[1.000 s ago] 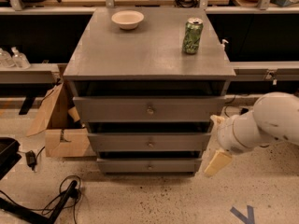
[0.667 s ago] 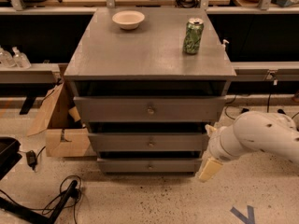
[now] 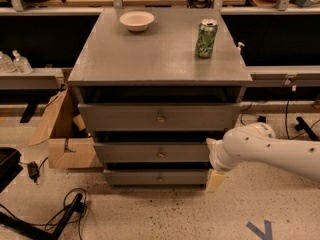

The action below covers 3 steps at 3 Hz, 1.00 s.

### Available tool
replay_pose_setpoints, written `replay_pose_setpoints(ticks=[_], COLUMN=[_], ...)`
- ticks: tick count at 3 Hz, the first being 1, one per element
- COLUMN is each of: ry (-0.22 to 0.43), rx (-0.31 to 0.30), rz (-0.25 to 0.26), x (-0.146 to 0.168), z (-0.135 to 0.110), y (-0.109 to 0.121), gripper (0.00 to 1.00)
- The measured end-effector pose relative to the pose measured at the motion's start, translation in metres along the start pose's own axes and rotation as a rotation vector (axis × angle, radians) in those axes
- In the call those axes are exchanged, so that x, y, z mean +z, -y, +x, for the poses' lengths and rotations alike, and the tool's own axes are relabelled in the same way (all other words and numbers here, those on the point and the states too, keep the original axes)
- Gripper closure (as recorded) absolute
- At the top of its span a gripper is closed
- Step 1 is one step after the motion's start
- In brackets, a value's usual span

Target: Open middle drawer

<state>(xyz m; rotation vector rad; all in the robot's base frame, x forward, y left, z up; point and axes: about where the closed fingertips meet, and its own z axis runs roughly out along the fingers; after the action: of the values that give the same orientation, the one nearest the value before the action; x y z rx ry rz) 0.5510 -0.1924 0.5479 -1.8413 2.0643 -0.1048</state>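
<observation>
The grey cabinet has three drawers. The middle drawer (image 3: 150,153) is a flat grey front with a small round knob (image 3: 161,154), and it sits shut between the taller top drawer (image 3: 125,117) and the lowest drawer (image 3: 145,177). My white arm (image 3: 270,151) comes in from the right. My gripper (image 3: 214,164) is at the right end of the middle drawer's front, with one cream finger (image 3: 215,180) hanging down over the lowest drawer's right end. It is well to the right of the knob.
On the cabinet top stand a white bowl (image 3: 136,20) at the back left and a green can (image 3: 206,38) at the right. An open cardboard box (image 3: 65,134) sits left of the cabinet. Cables and a black stand (image 3: 55,219) lie on the floor at the front left.
My arm and gripper have moved left, from beside the cabinet's right side to over the right ends of the middle and lowest drawers. The drawers have not moved.
</observation>
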Motion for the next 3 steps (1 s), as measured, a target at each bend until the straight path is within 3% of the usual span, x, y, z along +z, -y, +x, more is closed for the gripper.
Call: replay_pose_setpoints(ticks=[1,2,3], ry=[-0.026,0.007,0.007], rx=[-0.042,-0.029,-0.028], rz=[-0.02,-0.032,-0.03], x=[0.039,0.1,0.1], z=[0.011,0.026,0.025], y=[0.006,0.039,0.041], gripper=[0.0,0.0,0.0])
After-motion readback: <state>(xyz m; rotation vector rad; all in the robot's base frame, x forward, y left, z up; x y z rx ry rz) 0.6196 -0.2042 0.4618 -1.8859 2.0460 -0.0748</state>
